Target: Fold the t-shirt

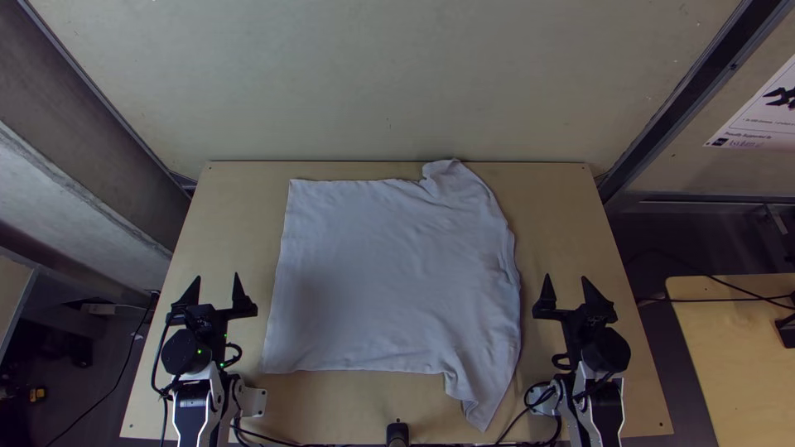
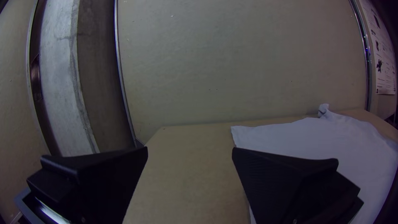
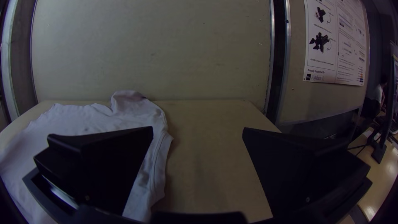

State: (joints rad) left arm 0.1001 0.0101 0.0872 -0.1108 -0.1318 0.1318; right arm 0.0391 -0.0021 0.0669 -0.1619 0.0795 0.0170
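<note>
A white t-shirt lies spread on the table, its straight hem toward the left, with one sleeve at the far right corner and the other pointing to the near edge. The far sleeve is slightly bunched. Left of the shirt, my left gripper stands open and apart from the cloth. My right gripper is open too, right of the shirt, nothing held. In the left wrist view, the left gripper has a wide gap beside the shirt. The right gripper shows likewise, near the shirt.
Bare wood of the table runs along both sides of the shirt. A board wall rises behind the far edge. Cables and a small black device are at the near edge. Another table stands off to the right.
</note>
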